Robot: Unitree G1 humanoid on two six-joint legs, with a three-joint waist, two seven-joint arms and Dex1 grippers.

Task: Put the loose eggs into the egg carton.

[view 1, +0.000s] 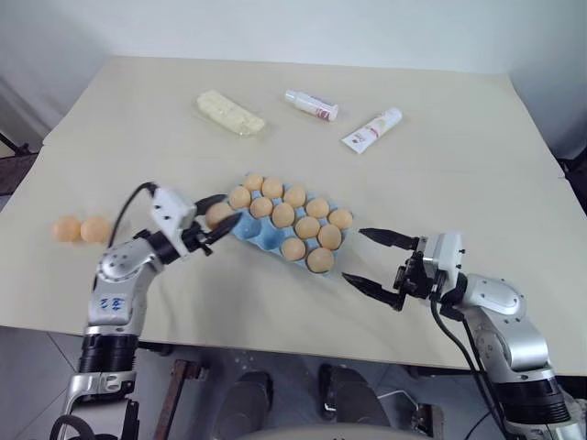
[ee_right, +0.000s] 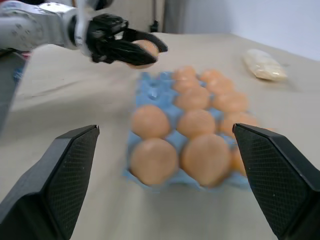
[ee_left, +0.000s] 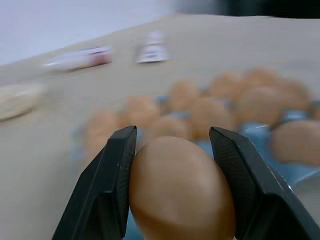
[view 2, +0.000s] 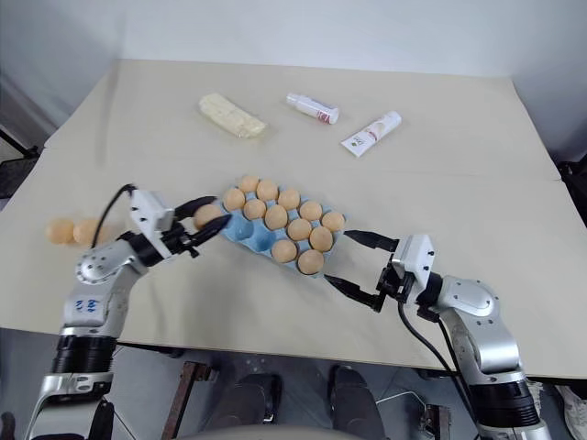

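Tan eggs [view 1: 81,229] — two of them — lie loose at the left edge of the worktop [view 1: 138,119]. Right of them the left gripper [view 1: 213,225] has its fingers clamped on one egg [view 1: 218,214] at the carton's [view 1: 266,235] left end, so the placing step is in hand; next it wants lowering into an empty blue cup. Lower right, the right gripper [view 1: 374,259] waits, fingers spread wide. Writing on the two tubes [view 1: 344,117] at upper centre is unreadable.

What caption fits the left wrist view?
Left hand grips one egg over the blue egg carton.
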